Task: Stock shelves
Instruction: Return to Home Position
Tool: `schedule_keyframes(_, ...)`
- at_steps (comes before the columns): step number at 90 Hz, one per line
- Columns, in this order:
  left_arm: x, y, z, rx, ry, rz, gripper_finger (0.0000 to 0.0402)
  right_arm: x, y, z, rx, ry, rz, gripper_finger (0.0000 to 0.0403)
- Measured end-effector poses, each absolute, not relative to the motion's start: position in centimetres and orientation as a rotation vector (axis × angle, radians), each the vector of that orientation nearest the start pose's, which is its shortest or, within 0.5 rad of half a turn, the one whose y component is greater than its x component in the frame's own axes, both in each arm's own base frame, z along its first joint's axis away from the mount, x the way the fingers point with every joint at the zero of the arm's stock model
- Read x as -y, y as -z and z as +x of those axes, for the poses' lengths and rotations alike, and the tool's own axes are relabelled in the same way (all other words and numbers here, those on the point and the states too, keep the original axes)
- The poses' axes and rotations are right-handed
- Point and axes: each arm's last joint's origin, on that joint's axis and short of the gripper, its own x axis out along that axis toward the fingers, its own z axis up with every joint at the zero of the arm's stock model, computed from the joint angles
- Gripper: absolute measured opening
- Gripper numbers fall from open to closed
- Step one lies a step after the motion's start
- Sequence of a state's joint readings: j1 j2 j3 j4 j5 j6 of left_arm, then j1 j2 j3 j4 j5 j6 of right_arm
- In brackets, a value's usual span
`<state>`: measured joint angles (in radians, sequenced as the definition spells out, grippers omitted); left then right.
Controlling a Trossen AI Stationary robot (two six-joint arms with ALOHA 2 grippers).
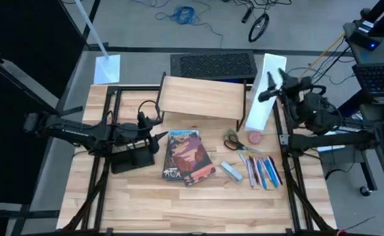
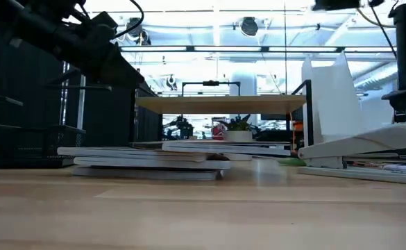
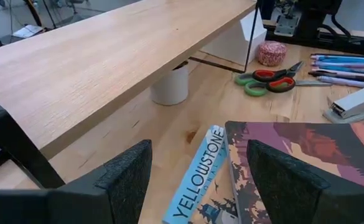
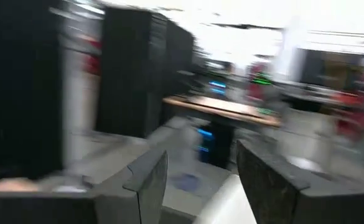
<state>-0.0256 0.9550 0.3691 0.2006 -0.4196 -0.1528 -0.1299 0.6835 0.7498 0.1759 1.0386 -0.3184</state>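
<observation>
1. Nearest the table's front edge, the books lie flat at 5 o'clock from the left gripper, whose fingers are spread with nothing between them.
2. The shelves stand close by at 1 o'clock from that gripper, long axis running 9 to 3 o'clock.
3. Just beside their 3 o'clock end stands the white file box. The right gripper hangs over it, fingers parted and empty.
4. The left gripper looks nearer, so its retreat should probably head toward 9 o'clock, clear of the shelves' front edge.

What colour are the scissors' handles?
Green and red. The scissors show best in the left wrist view.
</observation>
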Motion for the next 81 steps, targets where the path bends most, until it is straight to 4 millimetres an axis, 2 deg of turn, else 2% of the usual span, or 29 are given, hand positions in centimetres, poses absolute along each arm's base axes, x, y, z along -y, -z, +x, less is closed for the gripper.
schedule_keyframes(14,-0.6,-20.3,19.2,-0.332,-0.401,-0.071,0.0248,3.6,-35.7,16.0,0.081,0.758,-0.146,0.0171)
schedule_keyframes(26,-0.6,-21.4,19.1,-0.287,-0.391,-0.081,0.0248,3.1,-34.1,18.9,0.03,0.424,-0.083,0.0171)
schedule_keyframes(36,-0.6,-22.1,18.8,-0.279,-0.377,-0.085,0.0243,2.6,-32.5,21.2,-0.047,0.229,-0.032,0.0163)
schedule_keyframes(45,-0.5,-22.6,18.5,-0.286,-0.345,-0.09,0.0212,2.1,-30.9,22.3,-0.108,0.175,-0.012,0.0137)
schedule_keyframes(54,-0.5,-23.0,18.0,-0.279,-0.32,-0.095,0.0154,1.7,-29.5,22.2,-0.145,0.155,-0.001,0.008)
schedule_keyframes(63,-0.4,-23.1,17.5,-0.292,-0.296,-0.085,0.0078,1.4,-27.9,21.2,-0.148,0.142,0.038,0.0017)
schedule_keyframes(72,-0.3,-23.6,16.8,-0.279,-0.257,-0.059,0.0015,1.3,-26.6,19.5,-0.075,0.139,0.094,0.0011)
schedule_keyframes(81,-0.2,-23.9,16.2,-0.274,-0.201,-0.034,0.0011,1.2,-24.6,17.8,-0.031,0.133,0.124,0.0013)
